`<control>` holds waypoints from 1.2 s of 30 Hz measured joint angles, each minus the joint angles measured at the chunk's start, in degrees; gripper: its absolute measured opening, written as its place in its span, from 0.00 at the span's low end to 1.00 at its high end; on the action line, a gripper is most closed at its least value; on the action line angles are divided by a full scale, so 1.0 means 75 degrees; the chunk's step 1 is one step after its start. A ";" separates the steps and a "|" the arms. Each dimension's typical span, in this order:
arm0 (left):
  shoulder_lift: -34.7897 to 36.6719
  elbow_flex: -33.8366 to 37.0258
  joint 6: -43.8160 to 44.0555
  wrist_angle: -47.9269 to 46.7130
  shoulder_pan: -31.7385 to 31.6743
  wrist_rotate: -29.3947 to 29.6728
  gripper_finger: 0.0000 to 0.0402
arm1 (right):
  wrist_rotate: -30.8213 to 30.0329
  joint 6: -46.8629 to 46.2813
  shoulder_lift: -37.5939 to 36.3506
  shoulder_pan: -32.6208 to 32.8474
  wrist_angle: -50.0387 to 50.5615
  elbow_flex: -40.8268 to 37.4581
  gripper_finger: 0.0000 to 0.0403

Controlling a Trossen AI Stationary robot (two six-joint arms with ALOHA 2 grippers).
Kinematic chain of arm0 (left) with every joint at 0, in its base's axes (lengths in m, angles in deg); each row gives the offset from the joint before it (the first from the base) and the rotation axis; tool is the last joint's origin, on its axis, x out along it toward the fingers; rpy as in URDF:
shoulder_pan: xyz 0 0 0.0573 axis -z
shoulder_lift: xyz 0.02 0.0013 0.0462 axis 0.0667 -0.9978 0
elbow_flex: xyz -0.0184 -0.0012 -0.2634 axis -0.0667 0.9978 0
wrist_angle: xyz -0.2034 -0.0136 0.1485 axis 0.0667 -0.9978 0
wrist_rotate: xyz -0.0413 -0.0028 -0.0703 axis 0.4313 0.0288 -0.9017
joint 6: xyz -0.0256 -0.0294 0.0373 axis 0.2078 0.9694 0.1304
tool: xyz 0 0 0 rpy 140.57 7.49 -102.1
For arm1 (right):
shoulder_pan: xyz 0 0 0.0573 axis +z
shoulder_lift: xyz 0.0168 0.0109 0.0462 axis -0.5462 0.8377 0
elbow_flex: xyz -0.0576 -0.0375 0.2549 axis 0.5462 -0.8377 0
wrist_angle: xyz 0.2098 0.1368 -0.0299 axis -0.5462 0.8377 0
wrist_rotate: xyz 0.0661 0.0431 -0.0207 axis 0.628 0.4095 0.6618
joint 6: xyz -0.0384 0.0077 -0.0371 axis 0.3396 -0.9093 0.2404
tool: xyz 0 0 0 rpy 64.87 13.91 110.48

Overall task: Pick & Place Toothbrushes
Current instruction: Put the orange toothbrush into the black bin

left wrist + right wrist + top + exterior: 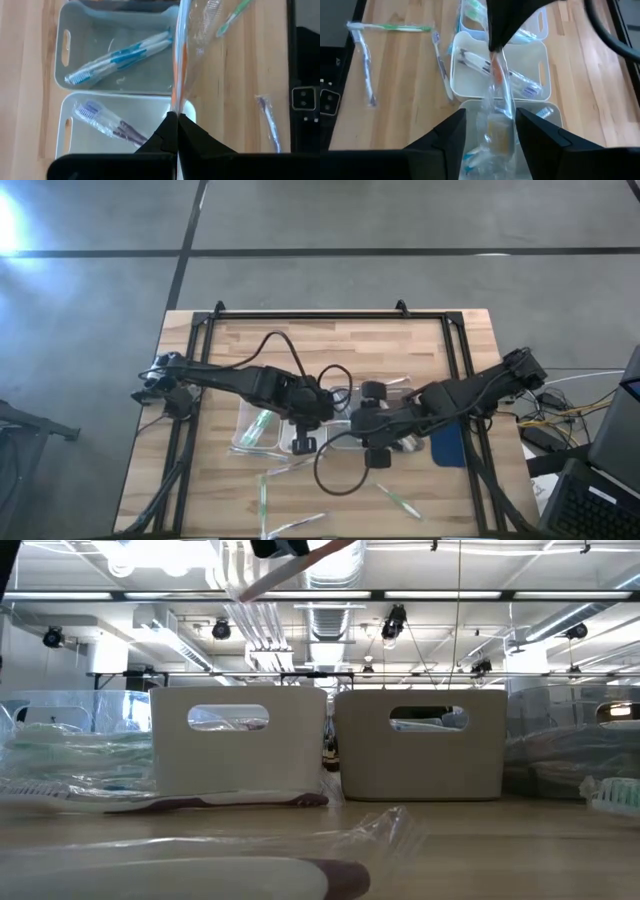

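- Wooden tabletop [330, 340] with a black frame takes up the lower middle of the high view. Both arms meet near its middle: the left gripper [303, 442] and right gripper [372, 442] hang close together above the white and grey trays [262, 430]. Loose wrapped toothbrushes [398, 500] lie on the bare wood on the near side of both grippers.
- Low view: two pale bins [238, 740] stand side by side on the table, and a dark-ended toothbrush [215, 802] lies in front of them. A pale stick crosses the top edge, well above the bins; what holds it is cut off.
- Left wrist view: the left gripper [176, 131] is clenched on the end of an orange toothbrush [179, 60] in clear wrapping, which runs straight out ahead of the fingertips. Beyond and to one side sit two trays [60, 75], one with blue brushes, one with a purple one.
- Right wrist view: the right gripper [490, 137] stands released, fingers [451, 140] spread either side of the wrapped orange brush without touching it. The left gripper pinches the far end.
- Judgement: this reads as a handover between arms. To do it well, the right jaws should centre on the handle, not the loose wrapping, and clamp fully before the left lets go.
- Risk: slack film may slip.
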 joint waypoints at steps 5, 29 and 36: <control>0.0000 -0.0005 -0.0014 -0.0060 -0.0001 -0.0016 0.00 | 0.0013 -0.0127 -0.0024 0.0000 0.0131 0.0000 0.38; 0.0003 -0.0008 -0.0180 0.0120 0.0011 -0.0230 0.02 | 0.0032 0.0043 0.0029 -0.0085 0.0339 -0.0026 0.15; 0.0006 -0.0008 -0.0177 0.0097 0.0011 -0.0227 0.01 | 0.0041 0.0045 0.0029 -0.0082 0.0231 -0.0026 0.19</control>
